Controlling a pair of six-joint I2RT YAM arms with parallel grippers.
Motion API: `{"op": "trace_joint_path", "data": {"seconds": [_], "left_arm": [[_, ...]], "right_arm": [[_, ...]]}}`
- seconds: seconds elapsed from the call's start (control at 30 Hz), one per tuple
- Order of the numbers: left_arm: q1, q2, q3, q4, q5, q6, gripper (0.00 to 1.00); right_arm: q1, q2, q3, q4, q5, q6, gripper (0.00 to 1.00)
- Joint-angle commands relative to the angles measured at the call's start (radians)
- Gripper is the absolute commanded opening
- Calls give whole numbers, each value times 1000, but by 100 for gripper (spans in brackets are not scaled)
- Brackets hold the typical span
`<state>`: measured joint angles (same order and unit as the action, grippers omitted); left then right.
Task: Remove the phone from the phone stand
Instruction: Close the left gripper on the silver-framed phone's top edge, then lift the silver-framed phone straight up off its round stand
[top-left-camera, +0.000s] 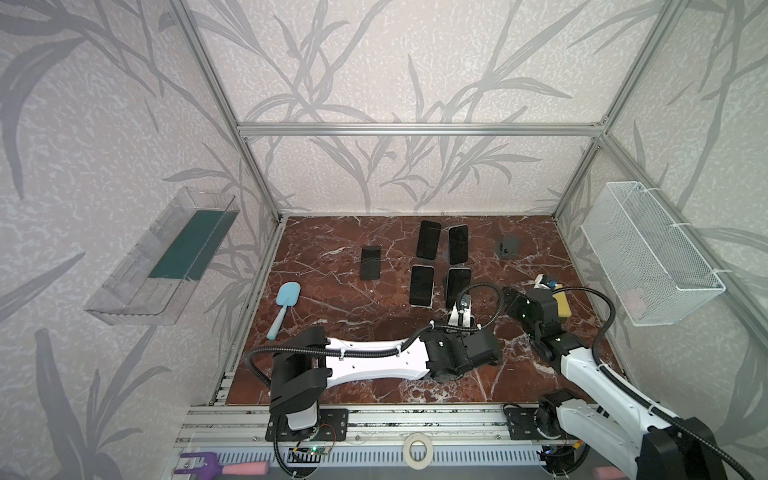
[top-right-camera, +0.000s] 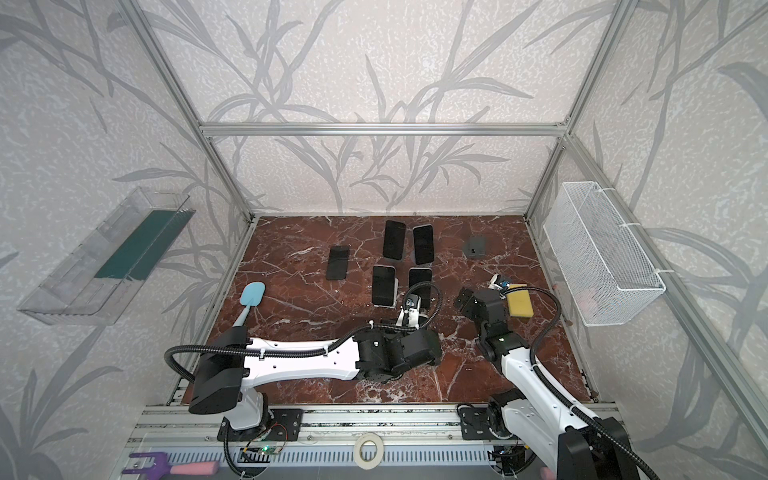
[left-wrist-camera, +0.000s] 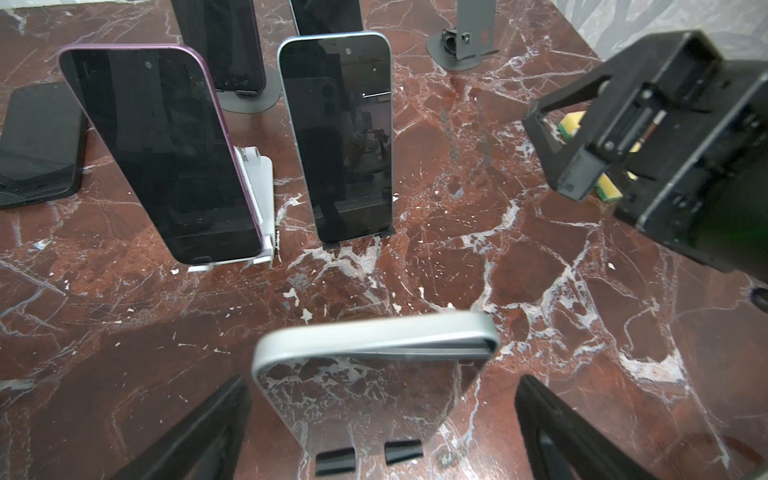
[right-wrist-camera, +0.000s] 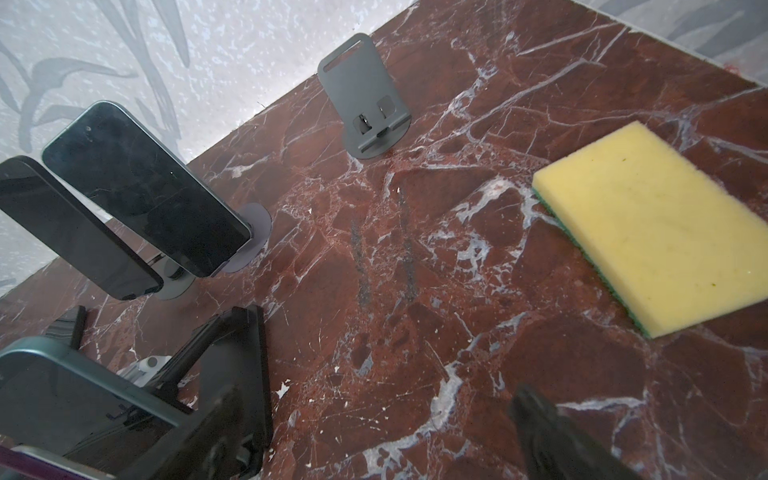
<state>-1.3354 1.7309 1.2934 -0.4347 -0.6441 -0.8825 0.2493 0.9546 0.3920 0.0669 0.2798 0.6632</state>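
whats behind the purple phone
A white stand props up the purple phone. Only the stand's side and bottom edge show; the phone covers the rest, so its back support can't be seen.

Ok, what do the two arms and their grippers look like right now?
Both alike: left arm and right arm have smooth white shell links with black joint housings. A black corrugated cable loops along each, held by white zip ties. The left gripper and right gripper are black, with flat tapering fingers.

phones (top-left-camera: 421, 285) on stands (left-wrist-camera: 264, 195) centre; sponge (top-right-camera: 518, 305) right, spatula (top-left-camera: 286, 301) left.
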Motion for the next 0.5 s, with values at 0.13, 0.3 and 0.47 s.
{"op": "trace_joint_path", "data": {"seconds": [0.13, 0.3, 0.47], "left_arm": [[19, 31, -10, 1, 12, 22, 99], [28, 48, 0, 4, 19, 37, 99], [33, 64, 15, 5, 20, 54, 99]], "right_arm": [[-3, 25, 22, 45, 3, 6, 99], [-4, 45, 22, 54, 0, 8, 99], [-4, 57, 22, 60, -4, 12, 99]]}}
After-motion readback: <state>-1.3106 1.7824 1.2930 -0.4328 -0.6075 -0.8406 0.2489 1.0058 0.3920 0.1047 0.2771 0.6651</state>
